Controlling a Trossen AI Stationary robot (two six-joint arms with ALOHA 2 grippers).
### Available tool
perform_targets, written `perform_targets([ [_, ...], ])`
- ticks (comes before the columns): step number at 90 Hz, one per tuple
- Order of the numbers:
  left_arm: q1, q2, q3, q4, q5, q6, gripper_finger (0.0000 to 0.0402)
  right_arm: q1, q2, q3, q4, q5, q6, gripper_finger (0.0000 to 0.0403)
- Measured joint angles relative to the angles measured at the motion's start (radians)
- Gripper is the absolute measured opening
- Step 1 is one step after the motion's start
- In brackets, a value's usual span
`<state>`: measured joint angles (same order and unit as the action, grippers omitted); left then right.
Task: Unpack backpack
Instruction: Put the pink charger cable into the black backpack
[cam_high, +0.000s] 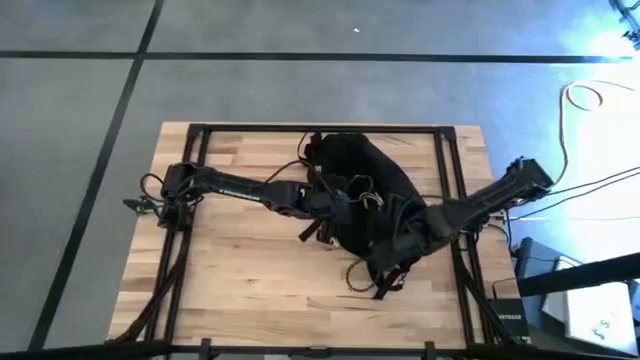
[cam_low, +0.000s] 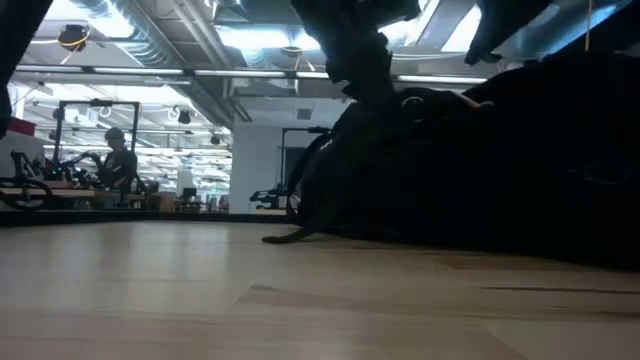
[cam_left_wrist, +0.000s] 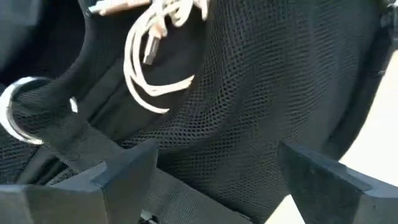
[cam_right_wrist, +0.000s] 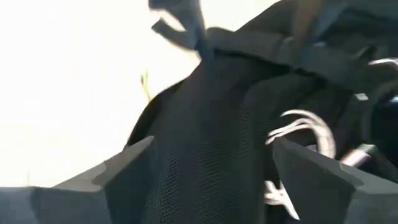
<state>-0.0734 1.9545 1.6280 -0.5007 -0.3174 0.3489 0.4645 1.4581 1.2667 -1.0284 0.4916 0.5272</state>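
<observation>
The black backpack (cam_high: 365, 165) lies on its side in the middle of the wooden table, filling the right of the low view (cam_low: 480, 160). Its straps (cam_high: 375, 275) trail toward the near edge. A coiled white cable (cam_left_wrist: 149, 68) lies on its black mesh panel (cam_left_wrist: 249, 99) and also shows in the right wrist view (cam_right_wrist: 305, 124). My left gripper (cam_high: 335, 205) is open at the pack's left side, with mesh between its fingers (cam_left_wrist: 214, 158). My right gripper (cam_high: 415, 225) is open at the pack's near right side, over a mesh fold (cam_right_wrist: 211, 149). My left gripper stands with its fingers on either side of the mesh panel (cam_left_wrist: 217, 143), pointing down, its arm coming from the table's left; whether they touch it, I cannot tell. My right gripper straddles a fold of mesh (cam_right_wrist: 205, 168), coming from the table's right; whether it touches, I cannot tell.
A black metal frame (cam_high: 448, 160) runs around the tabletop. A metal ring (cam_left_wrist: 12, 112) sits on a strap beside the left fingers. Bare wood (cam_high: 240, 270) lies near and left of the pack. Equipment and cables (cam_high: 570, 300) stand off the table's right. A person (cam_low: 115, 155) sits far behind.
</observation>
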Motion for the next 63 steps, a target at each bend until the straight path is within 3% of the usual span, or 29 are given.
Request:
perform_targets([
  [13, 0.004, -0.018, 0.000, -0.011, 0.003, -0.006, 0.0315, -0.001, 0.059, -0.002, -0.042, 0.006, 0.014, 0.0294],
  [34, 0.004, -0.030, -0.001, -0.072, 0.007, -0.023, 0.0315, -0.007, 0.084, -0.003, -0.200, 0.092, 0.098, 0.0248],
  [50, 0.015, -0.030, -0.001, -0.100, 0.067, -0.031, 0.0315, -0.007, 0.084, -0.038, -0.114, -0.050, 0.068, 0.0224],
  [63, 0.029, -0.030, -0.001, -0.136, 0.072, -0.004, 0.0315, -0.007, 0.084, -0.090, -0.062, -0.055, 0.055, 0.0218],
])
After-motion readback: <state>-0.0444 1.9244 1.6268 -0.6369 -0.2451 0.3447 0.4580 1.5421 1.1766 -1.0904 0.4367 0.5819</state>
